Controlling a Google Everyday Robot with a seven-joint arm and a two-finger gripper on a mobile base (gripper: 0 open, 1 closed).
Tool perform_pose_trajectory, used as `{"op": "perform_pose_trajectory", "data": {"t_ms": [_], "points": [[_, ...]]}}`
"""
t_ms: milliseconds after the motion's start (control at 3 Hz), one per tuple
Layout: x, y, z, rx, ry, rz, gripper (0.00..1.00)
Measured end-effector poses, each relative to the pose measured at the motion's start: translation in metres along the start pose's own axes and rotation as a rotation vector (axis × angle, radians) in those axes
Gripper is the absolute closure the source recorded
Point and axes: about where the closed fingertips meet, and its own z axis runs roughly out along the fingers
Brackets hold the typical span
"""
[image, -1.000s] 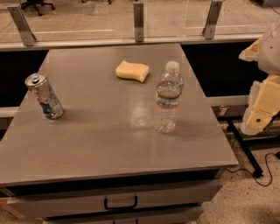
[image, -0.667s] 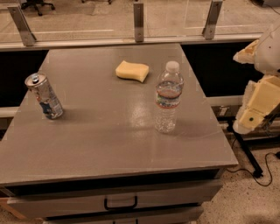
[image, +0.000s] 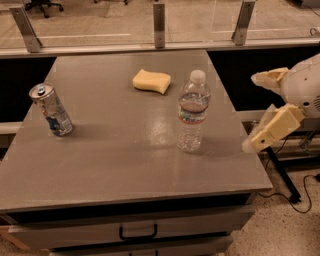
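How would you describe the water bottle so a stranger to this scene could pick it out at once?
Start at the grey table. On its right half, nearest the gripper that hangs off the right edge with jaws apart, stands the water bottle. It alone is clear, tall and white-capped; the sponge behind is flat and yellow, the can at far left is opaque metal.

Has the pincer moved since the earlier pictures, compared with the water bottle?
Yes. The pincer, beside the right edge of the table, has moved left, toward the water bottle, which stands where it did.
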Motion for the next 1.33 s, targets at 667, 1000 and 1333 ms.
{"op": "perform_pose_trajectory", "data": {"t_ms": [667, 1000, 1333], "points": [[-0.070, 0.038, 0.028, -0.147, -0.491, 0.024, 0.00], [-0.112, 0.053, 0.036, -0.198, -0.677, 0.059, 0.00], [-0.133, 0.047, 0.055, -0.201, -0.762, 0.079, 0.00]]}}
